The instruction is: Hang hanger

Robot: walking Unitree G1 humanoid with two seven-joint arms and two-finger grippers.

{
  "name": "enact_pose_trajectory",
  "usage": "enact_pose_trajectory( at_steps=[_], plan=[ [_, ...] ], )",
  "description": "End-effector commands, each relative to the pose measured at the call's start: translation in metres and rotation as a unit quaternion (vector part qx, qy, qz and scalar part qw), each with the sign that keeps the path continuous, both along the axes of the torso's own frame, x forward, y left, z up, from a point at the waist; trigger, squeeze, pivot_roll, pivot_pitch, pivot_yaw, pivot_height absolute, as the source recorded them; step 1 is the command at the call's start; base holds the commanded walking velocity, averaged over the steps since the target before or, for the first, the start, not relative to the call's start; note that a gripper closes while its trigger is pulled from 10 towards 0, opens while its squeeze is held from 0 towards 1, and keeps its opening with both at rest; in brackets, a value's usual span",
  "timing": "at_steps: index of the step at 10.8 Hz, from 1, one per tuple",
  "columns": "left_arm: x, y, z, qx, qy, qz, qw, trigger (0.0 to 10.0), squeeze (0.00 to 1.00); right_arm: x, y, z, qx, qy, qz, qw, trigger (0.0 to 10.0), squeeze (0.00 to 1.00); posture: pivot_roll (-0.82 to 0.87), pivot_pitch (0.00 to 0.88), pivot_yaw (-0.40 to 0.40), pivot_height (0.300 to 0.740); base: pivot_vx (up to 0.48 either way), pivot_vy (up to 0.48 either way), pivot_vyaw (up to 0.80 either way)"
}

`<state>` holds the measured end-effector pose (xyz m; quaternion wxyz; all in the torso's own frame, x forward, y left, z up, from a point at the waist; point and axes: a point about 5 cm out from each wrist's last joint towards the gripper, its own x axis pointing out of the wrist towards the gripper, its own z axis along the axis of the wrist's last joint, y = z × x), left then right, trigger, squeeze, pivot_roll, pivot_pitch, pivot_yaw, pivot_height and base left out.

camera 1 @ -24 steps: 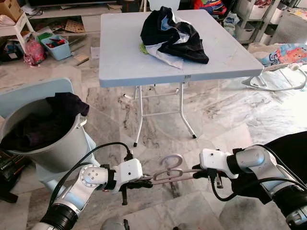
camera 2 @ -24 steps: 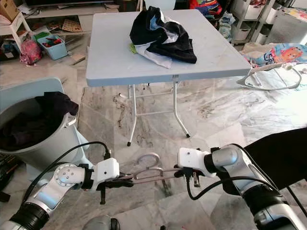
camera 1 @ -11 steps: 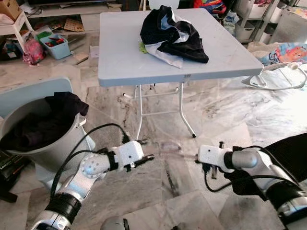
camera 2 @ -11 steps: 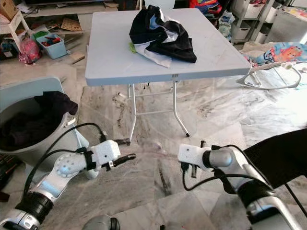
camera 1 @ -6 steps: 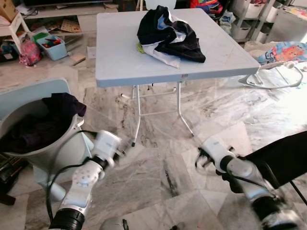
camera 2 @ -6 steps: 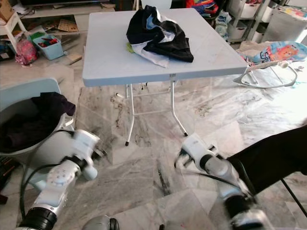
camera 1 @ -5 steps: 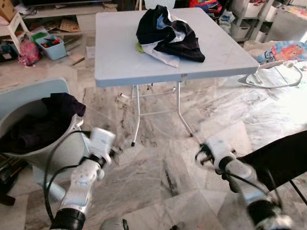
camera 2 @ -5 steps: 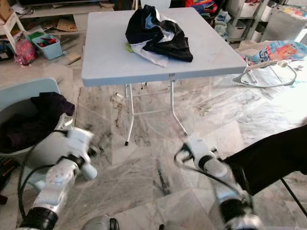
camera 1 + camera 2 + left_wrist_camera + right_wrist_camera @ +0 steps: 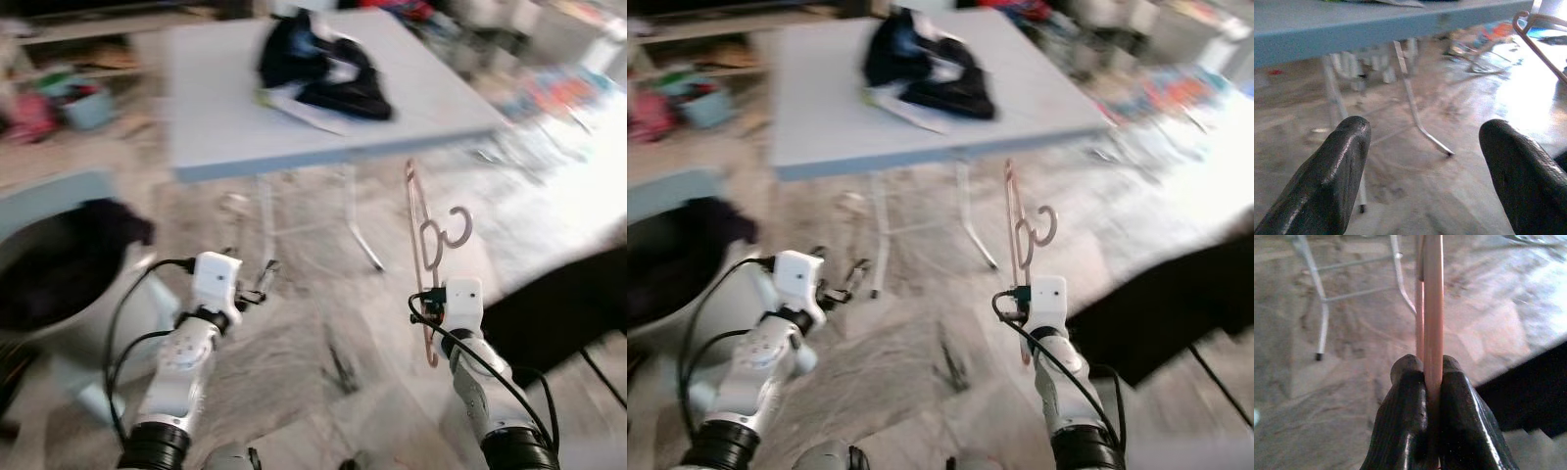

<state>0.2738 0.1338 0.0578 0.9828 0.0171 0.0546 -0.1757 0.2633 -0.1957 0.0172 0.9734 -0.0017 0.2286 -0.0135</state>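
Nearest us, our right pincer (image 9: 1425, 382) is clamped on the pink hanger (image 9: 423, 245), its two black fingers (image 9: 1400, 421) pressed against the thin bar. We hold the hanger upright at our right side, its hook (image 9: 453, 227) curling off to the right about halfway up. Our left pincer (image 9: 1425, 166) is raised at our left with its fingers spread wide and nothing between them. Beyond our arms lies marble floor (image 9: 313, 333), a grey bucket (image 9: 59, 264) of dark clothes to our left, then the folding tabletop (image 9: 294, 117) carrying a heap of dark and white clothes (image 9: 318, 73).

We judge we are in the carrying step: the hanger is in hand but not yet hung. The next move calls for finding a rail or rod and turning the hook toward it.

No rail can be made out. Both eye views are blurred, so the far background and the dark mass (image 9: 558, 294) at our right stay unreadable.
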Motion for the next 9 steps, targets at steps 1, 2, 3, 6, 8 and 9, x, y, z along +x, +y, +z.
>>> enact_pose_trajectory(
  at_steps=[1, 2, 3, 6, 8, 9],
  plan=[
    [0.0001, 0.0008, 0.0023, 0.0, 0.001, -0.003, 1.0, 10.0, 0.0, 0.005, -0.003, 0.0096, -0.002, -0.018, -0.012, 1.0, 10.0, 0.0, -0.1, 0.0, -0.003, 0.74, 0.0, 0.251, -0.79],
    [0.0001, 0.0003, 0.0027, -0.001, 0.002, -0.007, 1.0, 10.0, 0.0, 0.0056, -0.0036, 0.0104, -0.003, -0.019, -0.014, 1.0, 10.0, 0.0, -0.1, 0.0, -0.003, 0.74, 0.0, 0.326, -0.79],
    [-0.0007, -0.0001, 0.003, -0.001, 0.006, -0.012, 1.0, 10.0, 0.0, 0.0052, -0.0044, 0.0115, -0.003, -0.017, -0.017, 1.0, 10.0, 0.0, -0.1, 0.0, 0.001, 0.74, 0.0, 0.394, -0.79],
    [-0.0018, -0.0016, 0.0025, 0.001, 0.013, -0.023, 1.0, 10.0, 0.0, 0.0047, -0.0047, 0.0116, -0.004, -0.011, -0.02, 1.0, 10.0, 0.0, -0.1, 0.0, 0.003, 0.74, 0.0, 0.394, -0.79],
    [-0.0024, -0.0038, 0.0023, 0.001, 0.016, -0.028, 0.999, 10.0, 0.0, 0.0053, -0.0048, 0.012, -0.003, -0.009, -0.018, 1.0, 10.0, 0.0, -0.1, 0.0, 0.0, 0.74, 0.0, 0.394, -0.79],
    [-0.0026, -0.0047, 0.0021, 0.001, 0.017, -0.03, 0.999, 10.0, 0.0, 0.0061, -0.0048, 0.0125, -0.004, -0.009, -0.018, 1.0, 10.0, 0.0, -0.1, 0.0, 0.0, 0.74, 0.0, 0.382, -0.79]
  ],
)
